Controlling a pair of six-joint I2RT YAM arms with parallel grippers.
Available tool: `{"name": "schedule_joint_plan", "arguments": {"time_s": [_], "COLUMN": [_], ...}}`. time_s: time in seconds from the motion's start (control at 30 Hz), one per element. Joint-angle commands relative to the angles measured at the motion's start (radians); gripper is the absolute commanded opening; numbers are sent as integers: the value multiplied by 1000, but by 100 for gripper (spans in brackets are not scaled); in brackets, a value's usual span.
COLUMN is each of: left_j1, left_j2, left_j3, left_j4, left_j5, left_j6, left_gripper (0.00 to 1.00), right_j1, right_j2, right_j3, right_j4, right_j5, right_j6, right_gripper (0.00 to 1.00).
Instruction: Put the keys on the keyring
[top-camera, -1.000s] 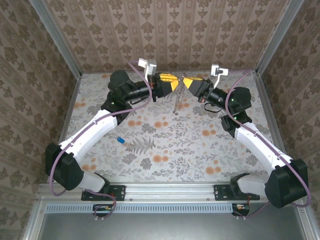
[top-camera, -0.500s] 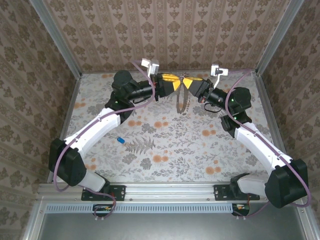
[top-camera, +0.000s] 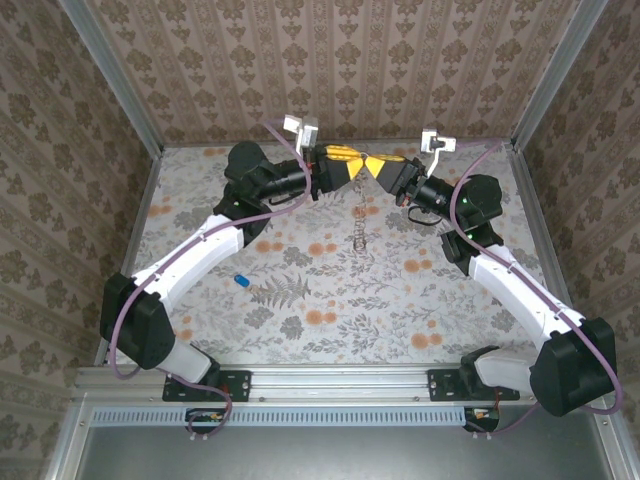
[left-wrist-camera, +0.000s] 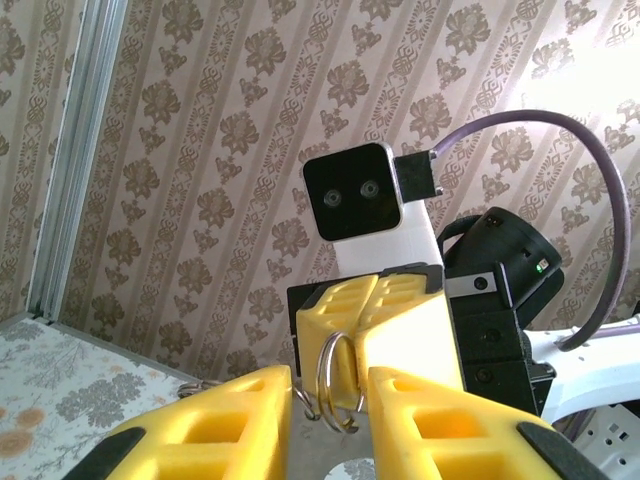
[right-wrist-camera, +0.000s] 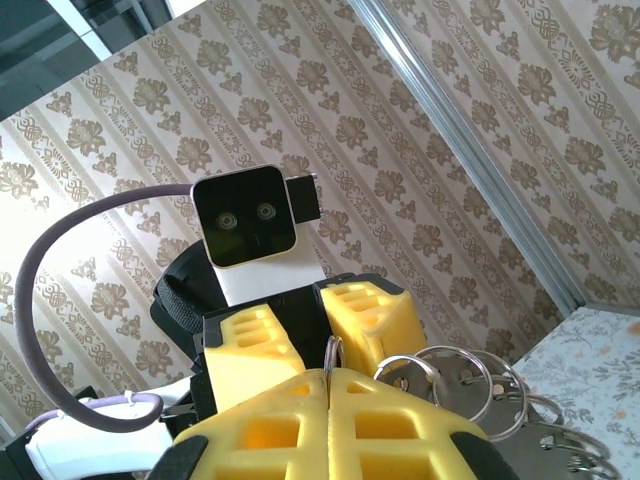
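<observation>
Nearest, lying loose on the bench (top-camera: 400, 300) left of centre: blue key (top-camera: 241, 280). Farther back, lifted above the far middle: keyring (top-camera: 358, 225), pinched in the closed right hand (top-camera: 376, 166), strap dangling. Facing it tip to tip: left hand (top-camera: 350, 166), narrow, fingers (left-wrist-camera: 210, 420) flanking the keyring; grip or not, cannot tell

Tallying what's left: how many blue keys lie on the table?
1. The blue key lies on the table beside the left arm, apart from the hanging keyring; others may be hidden under the arms.
</observation>
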Motion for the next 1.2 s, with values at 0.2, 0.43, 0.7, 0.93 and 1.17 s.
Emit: {"name": "schedule_joint_plan", "arguments": {"time_s": [0.2,0.43,0.7,0.93,1.17], "left_j1": [-8,-21,-24,-14,1], "left_j2": [9,21,15,-2,-42], "left_j3": [32,33,17,36,102], "left_j4": [80,81,91,-14,-350], "left_j5": [38,62,57,61,81], "left_j6": [-38,-40,-41,39,312], "left_gripper": [24,14,0,0,0], "right_j1": [5,5,5,-13,-91], "right_j2": [-3,-2,3,-35,-136], "right_j3": [-4,-3,-4,1,-10], "right_j4": [61,55,43,-99,-304], "right_j5": [-3,1,8,21,2], "right_j6": [9,5,-1,-49,-105], "right_gripper": [0,0,0,30,55]}}
